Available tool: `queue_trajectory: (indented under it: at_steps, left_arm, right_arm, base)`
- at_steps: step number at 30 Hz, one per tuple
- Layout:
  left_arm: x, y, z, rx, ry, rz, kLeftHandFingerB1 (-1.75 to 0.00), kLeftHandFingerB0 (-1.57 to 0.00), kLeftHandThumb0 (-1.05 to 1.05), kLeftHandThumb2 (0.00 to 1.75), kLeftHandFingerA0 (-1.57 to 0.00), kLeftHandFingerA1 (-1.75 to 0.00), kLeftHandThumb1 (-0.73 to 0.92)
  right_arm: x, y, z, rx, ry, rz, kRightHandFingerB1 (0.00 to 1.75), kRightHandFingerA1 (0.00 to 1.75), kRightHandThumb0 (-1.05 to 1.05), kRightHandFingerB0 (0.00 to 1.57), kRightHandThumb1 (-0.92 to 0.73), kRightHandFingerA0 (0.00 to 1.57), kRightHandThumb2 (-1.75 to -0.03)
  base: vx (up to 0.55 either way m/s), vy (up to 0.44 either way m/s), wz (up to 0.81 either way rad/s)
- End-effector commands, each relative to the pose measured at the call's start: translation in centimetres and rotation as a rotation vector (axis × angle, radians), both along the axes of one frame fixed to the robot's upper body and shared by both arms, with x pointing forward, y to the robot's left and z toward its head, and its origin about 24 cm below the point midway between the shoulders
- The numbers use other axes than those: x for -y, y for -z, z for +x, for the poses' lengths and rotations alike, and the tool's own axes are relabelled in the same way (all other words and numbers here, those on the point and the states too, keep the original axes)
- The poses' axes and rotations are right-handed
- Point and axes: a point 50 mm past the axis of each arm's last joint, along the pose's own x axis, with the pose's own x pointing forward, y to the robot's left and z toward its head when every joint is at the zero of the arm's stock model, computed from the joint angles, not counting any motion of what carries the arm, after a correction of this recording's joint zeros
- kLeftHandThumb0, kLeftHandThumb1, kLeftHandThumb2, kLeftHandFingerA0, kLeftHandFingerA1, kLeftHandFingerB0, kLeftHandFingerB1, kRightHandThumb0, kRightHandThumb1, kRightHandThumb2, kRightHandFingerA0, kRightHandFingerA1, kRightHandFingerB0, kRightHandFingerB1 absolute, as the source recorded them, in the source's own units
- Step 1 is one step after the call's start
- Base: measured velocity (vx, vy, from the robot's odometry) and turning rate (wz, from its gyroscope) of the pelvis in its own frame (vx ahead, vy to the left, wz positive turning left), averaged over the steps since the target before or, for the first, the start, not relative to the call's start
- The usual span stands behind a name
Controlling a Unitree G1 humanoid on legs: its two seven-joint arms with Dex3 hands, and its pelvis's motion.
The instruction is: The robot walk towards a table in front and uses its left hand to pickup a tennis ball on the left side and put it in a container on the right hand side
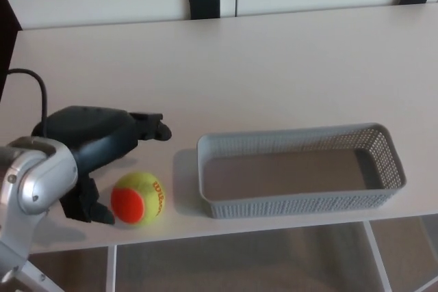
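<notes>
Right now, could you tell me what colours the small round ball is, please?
The round tennis ball is half yellow-green, half orange; head view.

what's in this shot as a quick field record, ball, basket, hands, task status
tennis ball: yellow and orange, resting on the table near its front edge, left of the basket
basket: grey mesh, nothing inside
table: pale top
left hand: open, just left of the ball, fingers spread beyond the ball's far side; contact with the ball unclear
right hand: not in view
task status: ball not yet lifted, not in the basket
</notes>
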Motion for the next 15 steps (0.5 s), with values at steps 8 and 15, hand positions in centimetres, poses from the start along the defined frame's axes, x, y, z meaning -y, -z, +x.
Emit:
queue_trajectory:
  at_steps: [8, 15]
  left_arm:
    - [0.5, 1.6, -0.7, -0.002, 0.009, 0.070, -0.32, -0.33, -0.26, 0.49, -0.31, -0.39, 0.29]
    - [0.7, 2.3, -0.6, 0.007, 0.024, 0.049, -0.35, -0.38, -0.30, 0.53, -0.39, -0.42, 0.29]
  right_arm:
    - [0.7, -0.1, 0.7, -0.033, 0.048, 0.003, 0.52, 0.56, -0.33, 0.59, -0.41, 0.71, -0.65]
    - [0.7, -0.2, 1.0, -0.035, 0.042, -0.014, 0.52, 0.57, -0.36, 0.57, -0.41, 0.74, -0.67]
  base:
    - [0.00, 0.000, 0.00]
    - [0.00, 0.000, 0.00]
